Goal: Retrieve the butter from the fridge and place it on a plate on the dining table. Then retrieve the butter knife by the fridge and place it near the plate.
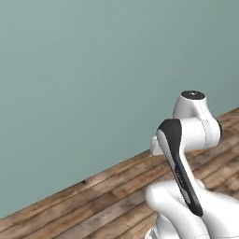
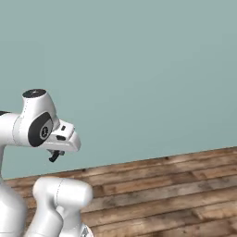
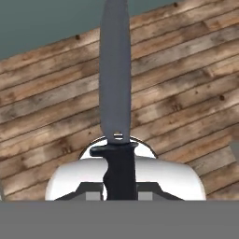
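Black-handled butter knife (image 3: 115, 107) is sitting clamped in the closed end effector (image 3: 120, 189), grey blade pointing away over the wooden floor (image 3: 186, 93) toward the teal wall (image 3: 42, 23).

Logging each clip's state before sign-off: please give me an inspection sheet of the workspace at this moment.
Surface: wooden plank floor; no table or counter seen.
Job's things: butter knife, grey blade, black handle, held pointing away from the hand.
Clutter: nothing seen.
Grippers: gripper shut on the knife's handle; the arm is folded close above the base.
Cables: nothing seen.
Surroundings: plain teal wall meeting the floor.
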Robot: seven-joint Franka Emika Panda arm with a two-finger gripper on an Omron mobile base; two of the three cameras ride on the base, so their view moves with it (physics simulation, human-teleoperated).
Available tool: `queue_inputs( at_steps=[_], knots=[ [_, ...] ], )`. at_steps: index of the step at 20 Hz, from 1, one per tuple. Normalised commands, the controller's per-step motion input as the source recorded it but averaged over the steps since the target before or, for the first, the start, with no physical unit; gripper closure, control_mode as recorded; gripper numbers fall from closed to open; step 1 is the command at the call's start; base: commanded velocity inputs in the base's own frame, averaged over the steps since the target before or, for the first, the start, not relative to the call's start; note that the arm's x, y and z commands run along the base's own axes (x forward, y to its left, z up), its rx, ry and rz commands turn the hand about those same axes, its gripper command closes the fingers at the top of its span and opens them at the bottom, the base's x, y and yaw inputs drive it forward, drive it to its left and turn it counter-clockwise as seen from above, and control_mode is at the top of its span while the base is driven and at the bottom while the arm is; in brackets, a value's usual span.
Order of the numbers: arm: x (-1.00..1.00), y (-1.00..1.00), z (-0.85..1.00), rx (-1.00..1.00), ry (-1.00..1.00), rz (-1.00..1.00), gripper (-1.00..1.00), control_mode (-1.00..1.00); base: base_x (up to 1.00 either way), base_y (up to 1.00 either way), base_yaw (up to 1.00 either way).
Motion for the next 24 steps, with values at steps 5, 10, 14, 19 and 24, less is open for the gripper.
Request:
queue_inputs(
  at_steps=[5, 10, 14, 19, 24],
  knots=[
    [0.00, 0.00, 0.00, 0.00, 0.00, 0.00, 1.00, 1.00, 0.54, 0.41, -0.76],
    [0.00, 0.00, 0.00, 0.00, 0.00, 0.00, 1.00, 1.00, 0.52, 0.32, -0.79],
    [0.00, 0.00, 0.00, 0.00, 0.00, 0.00, 1.00, 1.00, 0.55, 0.31, -0.80],
    [0.00, 0.00, 0.00, 0.00, 0.00, 0.00, 1.00, 1.00, 0.57, 0.55, -0.75],
    [0.00, 0.00, 0.00, 0.00, 0.00, 0.00, 1.00, 1.00, 0.84, 0.77, -0.62]
  ],
)
